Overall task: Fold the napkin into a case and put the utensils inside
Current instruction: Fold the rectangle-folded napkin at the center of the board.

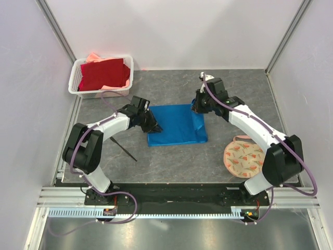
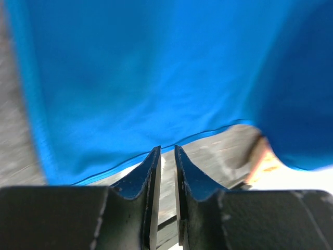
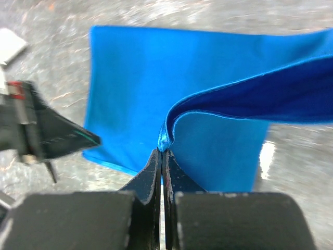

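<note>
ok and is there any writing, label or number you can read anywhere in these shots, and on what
No text can be read in any view.
napkin: plain blue, no print.
round mat: floral pattern only, no letters.
tag at the left arm's base: too small to read.

The right hand (image 3: pixel 162 156) pinches a hem of the blue napkin (image 3: pixel 135 88), its fingers pressed tight together. From the pinch, a lifted fold curves off to the right. The rest lies flat on the grey counter (image 3: pixel 156 13). The left hand (image 3: pixel 78 138) pokes in near the cloth's left edge.
</note>
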Available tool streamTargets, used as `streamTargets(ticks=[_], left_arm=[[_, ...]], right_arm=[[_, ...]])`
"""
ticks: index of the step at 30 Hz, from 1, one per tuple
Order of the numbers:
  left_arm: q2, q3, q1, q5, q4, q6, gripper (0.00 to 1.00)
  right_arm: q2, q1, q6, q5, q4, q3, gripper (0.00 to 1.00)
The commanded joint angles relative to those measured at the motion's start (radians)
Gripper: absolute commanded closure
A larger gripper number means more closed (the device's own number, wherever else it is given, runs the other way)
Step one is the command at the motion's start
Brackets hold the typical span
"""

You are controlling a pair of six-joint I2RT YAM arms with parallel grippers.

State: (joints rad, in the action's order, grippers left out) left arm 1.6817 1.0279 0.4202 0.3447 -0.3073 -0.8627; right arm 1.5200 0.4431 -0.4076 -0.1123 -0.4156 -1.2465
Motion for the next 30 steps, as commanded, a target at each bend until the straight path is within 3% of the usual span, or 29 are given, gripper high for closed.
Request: streamTargets(ticks=[1,13,30], left_arm=[[-0.045,-0.061,0.003,-0.035,0.013,0.063,0.78],[-0.14,-0.206,0.003,-0.095,0.043,0.074,0.79],[-0.117,-0.315,0.005,-0.082,0.135,0.04,0.81]], right_arm=[[0.074,0.089,-0.036,0.043,0.026,-0.091,1.0],[0.242,0.223,-0.094,0.076,0.058,-0.211,1.0],[0.365,0.246,-0.247,-0.041,0.198,-0.217,1.0]])
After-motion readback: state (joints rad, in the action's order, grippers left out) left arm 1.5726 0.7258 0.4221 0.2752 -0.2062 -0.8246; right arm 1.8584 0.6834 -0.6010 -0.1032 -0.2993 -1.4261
